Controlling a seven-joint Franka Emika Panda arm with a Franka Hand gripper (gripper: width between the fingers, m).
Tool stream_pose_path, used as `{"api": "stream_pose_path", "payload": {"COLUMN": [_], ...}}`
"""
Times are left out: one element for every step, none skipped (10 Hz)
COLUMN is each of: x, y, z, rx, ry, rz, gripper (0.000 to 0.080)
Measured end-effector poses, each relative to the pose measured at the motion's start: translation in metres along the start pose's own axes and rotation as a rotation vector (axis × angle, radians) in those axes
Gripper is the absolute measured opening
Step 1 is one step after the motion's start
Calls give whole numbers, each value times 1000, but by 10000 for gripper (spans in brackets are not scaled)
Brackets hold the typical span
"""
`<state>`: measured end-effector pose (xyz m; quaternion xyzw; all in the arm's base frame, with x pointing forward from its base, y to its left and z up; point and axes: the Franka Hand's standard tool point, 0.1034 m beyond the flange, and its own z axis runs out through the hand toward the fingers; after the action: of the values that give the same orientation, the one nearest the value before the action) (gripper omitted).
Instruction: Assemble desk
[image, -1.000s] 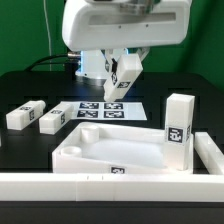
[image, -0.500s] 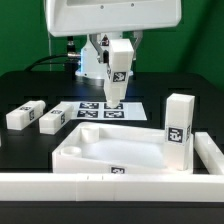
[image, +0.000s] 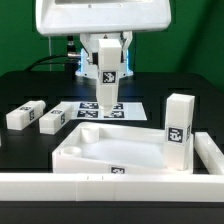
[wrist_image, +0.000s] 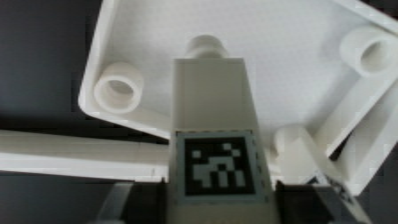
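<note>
One white leg (image: 107, 90) is clamped upright in the gripper (image: 107, 68), toward the far side of the desk panel (image: 100, 152), which lies near on the tabletop (image: 22, 88); a second leg (image: 179, 130) is stood in its right corner.

The desk panel (image: 130, 150), lower middle of the exterior view, looks like smooth white moulded plastic with a faint sheen. So does the leg (image: 107, 92) at upper centre, whose black-and-white tag (image: 107, 70) is a flat matt print. The tabletop (image: 30, 85) is black and matt, and the marker board (image: 135, 110) looks like thin matt white card.
</note>
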<state>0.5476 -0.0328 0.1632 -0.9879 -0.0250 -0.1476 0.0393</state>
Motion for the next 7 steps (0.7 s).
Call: {"api": "stream_pose_path", "payload": {"x": [7,8,3,3,2,-2,-3], "y": [9,22,21,21,23,28,29], "z": [-2,-3,-1,0,1,8,12], "rx": [-24,-82,-88,-85,-90,-104,-103], "ry": [65,141,142,138,137,131,123], "rz": [-11,-28,-23,-26,-26,-22,-17], "gripper": [290,290,290,290,290,290,290]}}
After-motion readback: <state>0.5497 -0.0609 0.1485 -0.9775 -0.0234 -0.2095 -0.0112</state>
